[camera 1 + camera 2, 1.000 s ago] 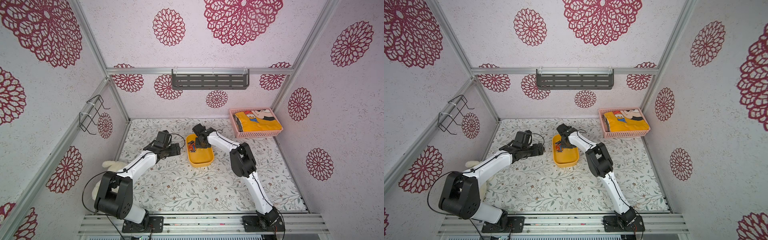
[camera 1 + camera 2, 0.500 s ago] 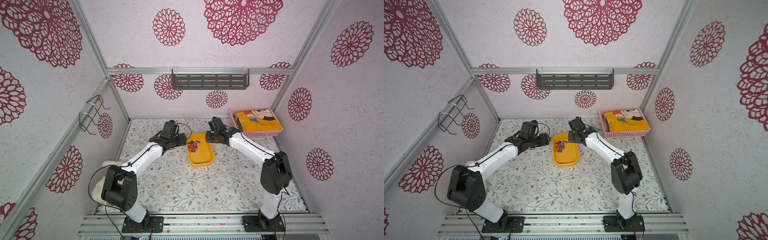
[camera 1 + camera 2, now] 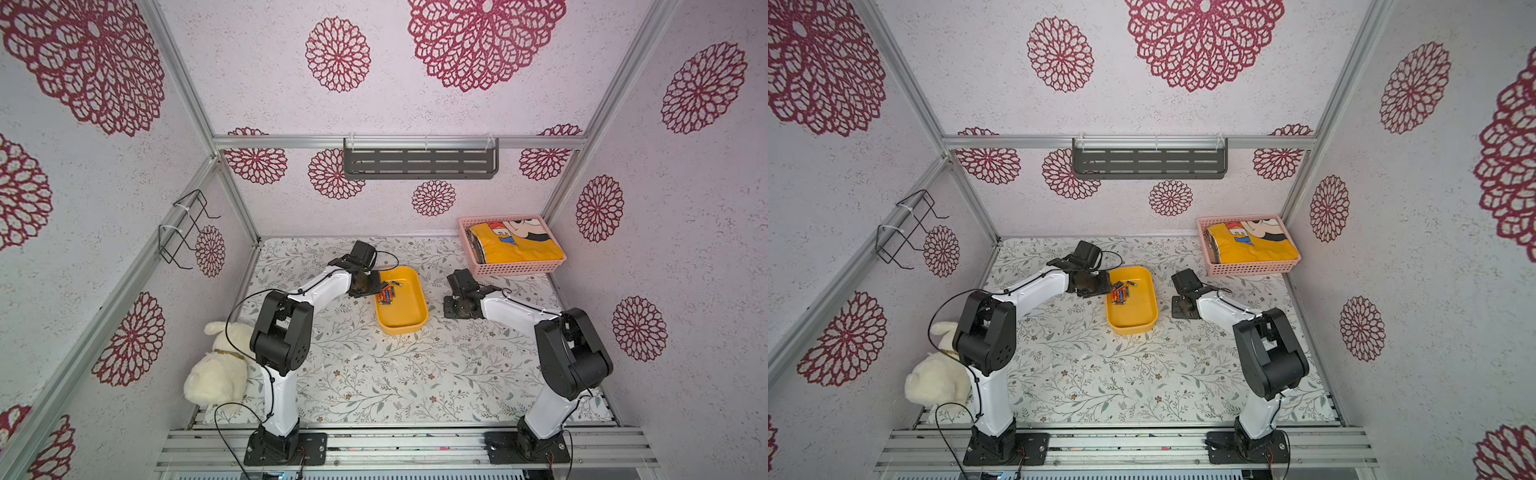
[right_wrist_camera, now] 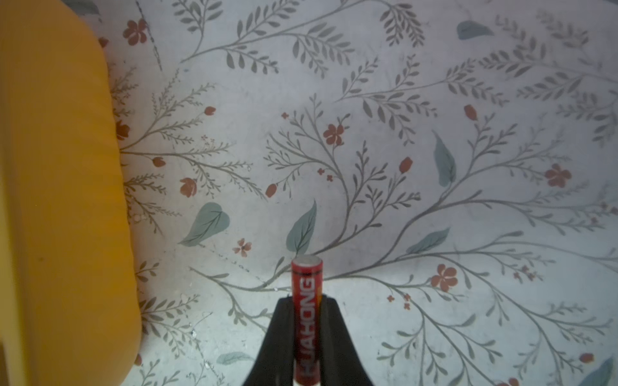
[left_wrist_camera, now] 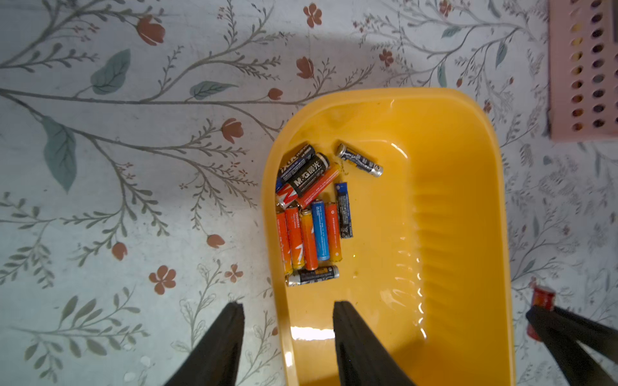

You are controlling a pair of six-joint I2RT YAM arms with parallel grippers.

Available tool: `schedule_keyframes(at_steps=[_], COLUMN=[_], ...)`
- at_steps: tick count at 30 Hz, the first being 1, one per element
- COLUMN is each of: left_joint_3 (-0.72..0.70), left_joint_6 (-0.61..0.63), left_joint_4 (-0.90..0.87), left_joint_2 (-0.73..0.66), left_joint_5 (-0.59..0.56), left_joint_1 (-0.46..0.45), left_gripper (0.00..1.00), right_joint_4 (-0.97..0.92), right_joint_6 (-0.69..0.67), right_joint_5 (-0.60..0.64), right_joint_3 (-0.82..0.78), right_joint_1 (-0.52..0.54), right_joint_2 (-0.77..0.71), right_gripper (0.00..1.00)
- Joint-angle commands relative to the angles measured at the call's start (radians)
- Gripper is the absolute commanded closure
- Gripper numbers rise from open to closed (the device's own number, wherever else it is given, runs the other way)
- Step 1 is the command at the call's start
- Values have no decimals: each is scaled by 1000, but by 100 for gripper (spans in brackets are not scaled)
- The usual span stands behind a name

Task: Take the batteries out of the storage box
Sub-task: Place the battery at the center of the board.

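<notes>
1. Right pincer (image 4: pixel 306 299) is clamped on a red battery (image 4: pixel 306 277), whose end juts past the fingertips. It is held over the table (image 4: pixel 434 133), just beside the box (image 4: pixel 67 200) and outside it. Contact with the table cannot be told.
2. Left pincer (image 5: pixel 287 304) is seen with jaws apart, straddling the box wall: one finger outside, one inside. Nothing is held.
3. Other batteries (image 5: pixel 311 217) are heaped at one end of the box.
4. Set-down is judged to be in hand. A low release is called for, so that rolling is limited.
5. Both arms are bent at raised elbows, with forearms reaching to either side of the box and wrists pitched down.
</notes>
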Motion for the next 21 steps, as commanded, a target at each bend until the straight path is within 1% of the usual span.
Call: schedule_keyframes(at_steps=[1, 3, 4, 5, 7, 9, 10, 13, 14, 16, 18, 19, 21], left_joint_3=[13, 15, 13, 14, 18, 18, 19, 20, 22, 29, 34, 38, 35], left_joint_6=[17, 23, 27, 32, 36, 43, 46, 60, 68, 85, 97, 108, 122], left_joint_4=[-34, -32, -30, -30, -33, -34, -36, -47, -52, -65, -82, -88, -92], left_joint_2=[35, 51, 57, 62, 72, 78, 80, 81, 83, 84, 86, 85, 84], left_joint_5=[-1, 6, 8, 7, -2, -5, -7, -25, -27, -39, -53, -58, -66], left_joint_1=[-12, -15, -19, -22, -26, -30, -31, -31, -31, -32, -31, -31, -33], left_gripper=[58, 61, 65, 67, 67, 72, 73, 80, 80, 88, 89, 92, 93], right_joint_4=[102, 121, 124, 124, 134, 157, 165, 179, 181, 174, 162, 162, 160], right_joint_6=[-42, -52, -53, -61, -75, -84, -88, -96, -101, -110, -108, -108, -102], right_joint_5=[-30, -35, -35, -37, -48, -64, -69, -83, -91, -98, -89, -91, -86], right_joint_3=[-11, -13, -9, -1, 8, 6, 6, 17, 22, 40, 51, 52, 52], right_joint_1=[0, 0, 0, 1, 4, 9, 11, 15, 16, 21, 27, 28, 31], right_joint_2=[16, 29, 37, 48, 62, 71, 75, 97, 106, 123, 134, 138, 144], right_gripper=[100, 100, 100, 100, 100, 100, 100, 100, 100, 100, 100, 100, 100])
